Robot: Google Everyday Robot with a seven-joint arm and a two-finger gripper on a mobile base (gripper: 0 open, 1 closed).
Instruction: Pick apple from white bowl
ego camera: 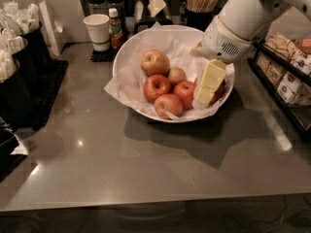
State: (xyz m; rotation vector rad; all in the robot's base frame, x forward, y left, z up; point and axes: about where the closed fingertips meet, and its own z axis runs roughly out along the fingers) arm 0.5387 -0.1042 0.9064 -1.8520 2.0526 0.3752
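The white bowl (127,43), lined with crinkled white paper, stands at the back middle of the grey counter. The apple (220,92), the largest one, lies at the bowl's right side; only a red sliver shows behind my gripper. My gripper (207,85) hangs from the white arm (233,25) and reaches down into the bowl's right side, right over that apple. A yellow-green apple (155,62), a small apple (176,75) and three smaller red apples (157,87) lie to its left.
A small white paper cup (96,31) and a sauce bottle (115,28) stand behind the bowl on the left. A holder of stirrers (199,4) stands behind it. A rack of packets (286,76) lines the right edge. Black bins (17,76) stand on the left.
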